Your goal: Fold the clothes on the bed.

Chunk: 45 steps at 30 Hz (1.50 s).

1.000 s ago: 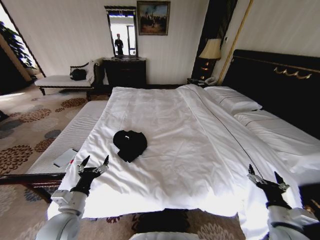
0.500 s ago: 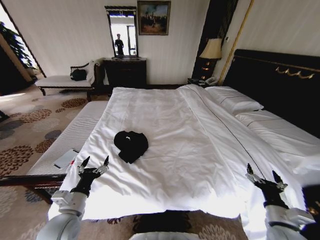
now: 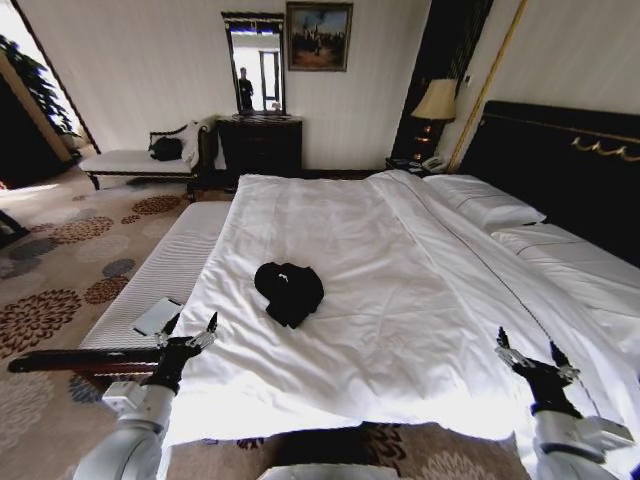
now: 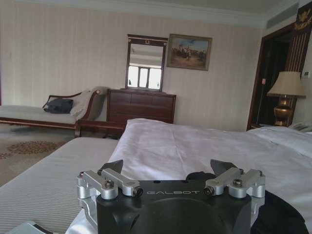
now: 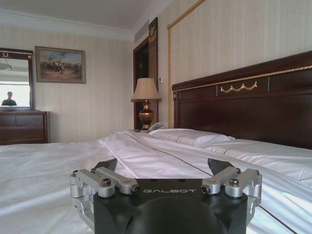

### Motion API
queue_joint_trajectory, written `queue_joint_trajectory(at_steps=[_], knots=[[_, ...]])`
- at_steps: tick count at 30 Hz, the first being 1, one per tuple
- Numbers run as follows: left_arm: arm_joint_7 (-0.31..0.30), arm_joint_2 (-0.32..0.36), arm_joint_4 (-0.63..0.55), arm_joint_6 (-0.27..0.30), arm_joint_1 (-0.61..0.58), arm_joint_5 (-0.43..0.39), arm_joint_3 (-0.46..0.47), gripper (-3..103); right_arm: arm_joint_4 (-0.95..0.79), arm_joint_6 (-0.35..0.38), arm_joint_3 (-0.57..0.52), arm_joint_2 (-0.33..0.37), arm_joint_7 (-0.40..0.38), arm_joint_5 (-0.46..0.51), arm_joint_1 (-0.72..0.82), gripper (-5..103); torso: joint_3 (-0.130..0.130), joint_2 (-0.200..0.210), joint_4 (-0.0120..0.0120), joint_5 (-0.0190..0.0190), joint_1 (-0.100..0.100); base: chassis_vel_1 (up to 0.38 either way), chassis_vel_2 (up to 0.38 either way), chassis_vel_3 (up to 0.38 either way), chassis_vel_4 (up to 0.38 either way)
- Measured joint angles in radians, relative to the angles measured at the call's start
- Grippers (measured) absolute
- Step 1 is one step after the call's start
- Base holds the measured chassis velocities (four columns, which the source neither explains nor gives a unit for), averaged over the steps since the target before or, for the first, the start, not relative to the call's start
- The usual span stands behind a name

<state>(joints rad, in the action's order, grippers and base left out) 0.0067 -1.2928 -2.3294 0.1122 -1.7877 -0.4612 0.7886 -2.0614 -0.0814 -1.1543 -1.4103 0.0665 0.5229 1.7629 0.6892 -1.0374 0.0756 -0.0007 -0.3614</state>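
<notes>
Hovering at about seven o'clock over the near corner of the large white-sheeted bed with its dark wood headboard, the left claw has its fingers spread, empty. The crumpled black soft-fabric clothes lie bunched on the duvet near centre. At five o'clock, the right claw is spread too, empty.

Hotel bedroom — bed, lamp (framed painting).
</notes>
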Motion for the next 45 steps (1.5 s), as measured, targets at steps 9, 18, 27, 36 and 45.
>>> queue_joint_trajectory(at_steps=[9,18,27,36,45], knots=[[0.001,0.015,0.000,0.010,0.018,0.005,-0.019,100,-0.006,-0.002,0.018,-0.012,0.019,-0.001,0.013,100,0.000,0.000,0.0002,0.0010,0.000,-0.125,0.052,0.115,-0.069],[0.000,0.060,0.001,0.037,0.047,-0.038,-0.009,100,-0.062,0.034,0.103,0.016,-0.007,-0.019,0.007,100,0.001,0.001,-0.0003,0.0003,-0.001,-0.070,0.110,0.078,-0.103],[0.001,0.223,0.112,0.089,0.151,-0.256,0.045,100,-0.082,0.072,0.126,0.050,-0.028,-0.018,-0.006,100,0.000,0.000,0.0002,0.0008,0.001,0.006,-0.011,-0.010,0.005],[0.000,0.513,0.355,0.111,0.431,-0.570,-0.081,100,-0.098,0.073,0.116,0.046,-0.033,-0.025,0.027,100,0.000,0.000,-0.0002,0.0004,-0.001,0.000,0.000,0.000,0.000],[0.000,0.642,0.681,0.141,0.872,-0.666,-0.522,100,-0.089,0.066,0.108,0.037,-0.038,-0.025,0.034,100,0.000,0.000,-0.0006,0.0002,0.000,0.000,0.000,0.000,0.000]])
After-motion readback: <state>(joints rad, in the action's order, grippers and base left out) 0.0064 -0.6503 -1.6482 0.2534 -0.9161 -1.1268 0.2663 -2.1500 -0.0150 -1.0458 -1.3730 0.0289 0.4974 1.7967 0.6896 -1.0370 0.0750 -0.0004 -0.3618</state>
